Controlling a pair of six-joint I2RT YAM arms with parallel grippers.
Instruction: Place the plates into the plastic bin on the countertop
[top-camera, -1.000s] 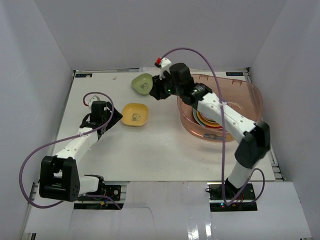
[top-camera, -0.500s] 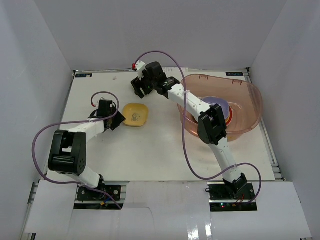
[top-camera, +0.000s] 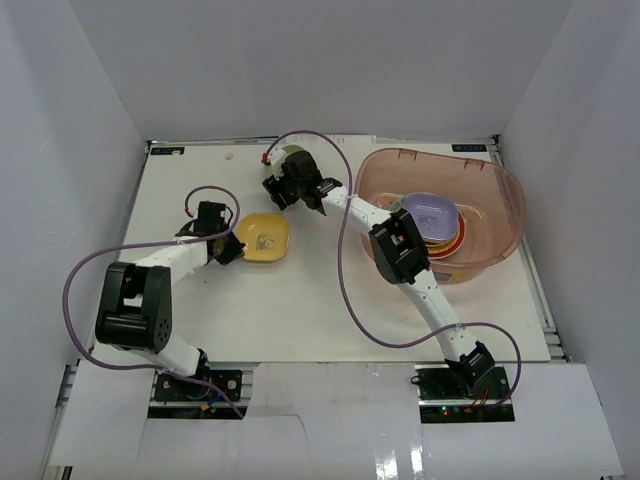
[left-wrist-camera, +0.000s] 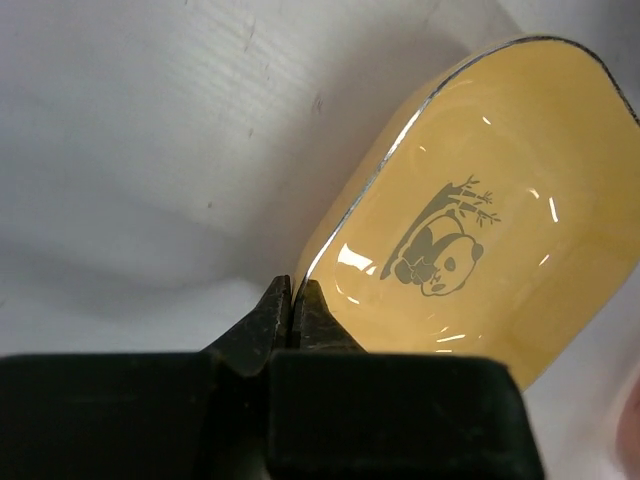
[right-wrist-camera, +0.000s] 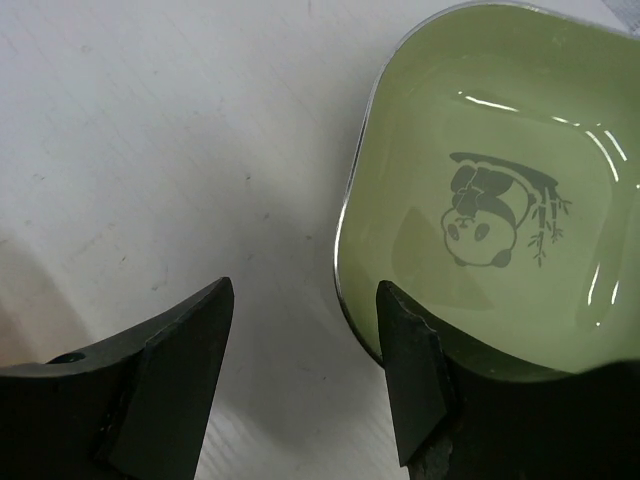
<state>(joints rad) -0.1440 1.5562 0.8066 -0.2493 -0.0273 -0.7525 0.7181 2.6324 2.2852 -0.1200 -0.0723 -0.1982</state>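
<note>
A yellow rounded-square plate (top-camera: 266, 237) with a panda print (left-wrist-camera: 470, 230) lies on the white countertop (top-camera: 300, 290). My left gripper (top-camera: 231, 250) (left-wrist-camera: 292, 292) is shut on its near rim. A green rounded-square plate (top-camera: 292, 152) (right-wrist-camera: 480, 220) lies at the back, mostly hidden under my right gripper (top-camera: 285, 173) in the top view. That gripper (right-wrist-camera: 305, 300) is open: one finger is over the plate's near corner, the other above bare table. The pinkish plastic bin (top-camera: 500, 185) at the right holds stacked plates with a lavender one (top-camera: 432, 213) on top.
White walls enclose the table on three sides. The right arm stretches from its base across the front of the bin to the back middle. Purple cables loop over both arms.
My left gripper has shut on the yellow plate's rim, and the plate has shifted slightly. My right gripper has come down over the green plate with its jaws apart.
</note>
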